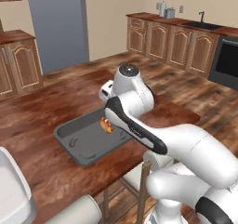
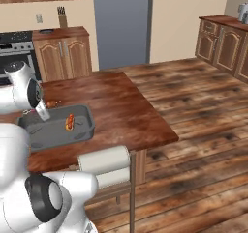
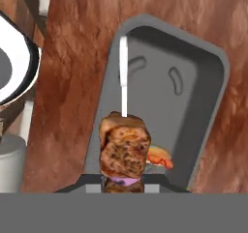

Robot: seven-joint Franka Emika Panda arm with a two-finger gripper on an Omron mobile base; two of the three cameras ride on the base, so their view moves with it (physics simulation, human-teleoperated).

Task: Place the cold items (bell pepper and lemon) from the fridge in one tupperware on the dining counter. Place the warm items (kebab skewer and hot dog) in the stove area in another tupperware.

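Gripper [image 3: 124, 186]: clenched on kebab skewer [image 3: 124, 147], above grey tupperware [image 3: 203, 106] | hot dog [image 2: 69, 122]: already inside, dining counter [image 2: 126, 111] | left: release skewer; bell pepper, lemon into 2nd tupperware

Tupperware [image 1: 74, 146]: grey, shallow, rectangular with rounded corners, upright and open on the wooden counter.

Hot dog [image 2: 70, 122]: orange-red sausage in a bun, lying flat on the floor of the tupperware.

Kebab skewer [image 3: 124, 147]: browned meat chunk above a purple piece, thin white stick projecting beyond. Poised above the tupperware, to one side of the hot dog, not resting on anything.
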